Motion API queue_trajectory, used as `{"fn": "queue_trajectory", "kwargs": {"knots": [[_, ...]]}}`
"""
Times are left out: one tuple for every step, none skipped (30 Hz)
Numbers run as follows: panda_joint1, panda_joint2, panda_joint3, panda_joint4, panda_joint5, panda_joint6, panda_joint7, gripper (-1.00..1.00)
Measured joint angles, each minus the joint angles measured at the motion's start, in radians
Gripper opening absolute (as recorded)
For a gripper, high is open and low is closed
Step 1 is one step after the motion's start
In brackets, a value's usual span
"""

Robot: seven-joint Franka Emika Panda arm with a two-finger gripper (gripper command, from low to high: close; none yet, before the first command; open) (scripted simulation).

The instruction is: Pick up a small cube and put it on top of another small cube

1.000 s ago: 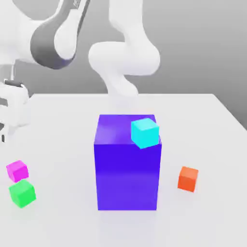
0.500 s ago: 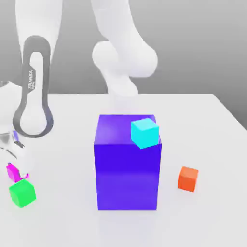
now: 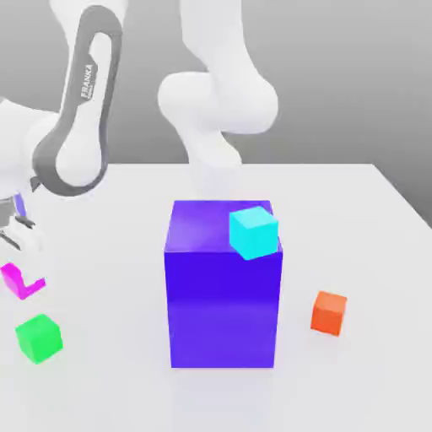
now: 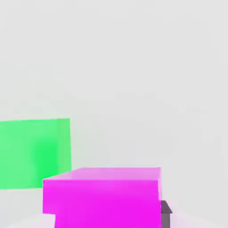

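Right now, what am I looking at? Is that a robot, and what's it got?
Yes! It's a robot arm. The exterior view looks at the whole scene; the hand view comes from a camera on its hand.

The gripper works like two pinching fingers, shut on a small magenta cube. On the white table sit a green cube, an orange cube and a big purple block, with a cyan cube at its top.

Your small magenta cube [image 3: 23, 285] has plain glossy faces, partly covered in the exterior view. You have it gripped, tilted, at the exterior view's left.
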Motion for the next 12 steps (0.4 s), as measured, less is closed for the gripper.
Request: {"fn": "queue_trajectory", "kwargs": {"knots": [[0.008,0.012,0.005,0.008,0.005,0.004,0.014,-1.00],[0.009,0.037,0.012,0.012,0.022,0.023,0.010,-1.00],[0.002,0.067,0.024,0.016,0.043,0.048,0.000,-1.00],[-0.007,0.101,0.037,0.019,0.069,0.078,-0.016,-1.00],[-0.018,0.137,0.055,0.022,0.095,0.109,-0.034,-1.00],[-0.028,0.164,0.069,0.024,0.115,0.133,-0.049,1.00],[-0.028,0.164,0.069,0.024,0.115,0.133,-0.049,1.00],[-0.028,0.164,0.069,0.024,0.115,0.133,-0.049,1.00],[-0.028,0.164,0.069,0.024,0.115,0.133,-0.049,1.00],[-0.028,0.164,0.069,0.024,0.115,0.133,-0.049,1.00],[-0.028,0.164,0.069,0.024,0.115,0.133,-0.049,1.00],[-0.033,0.178,0.076,0.025,0.126,0.145,-0.056,1.00]]}}
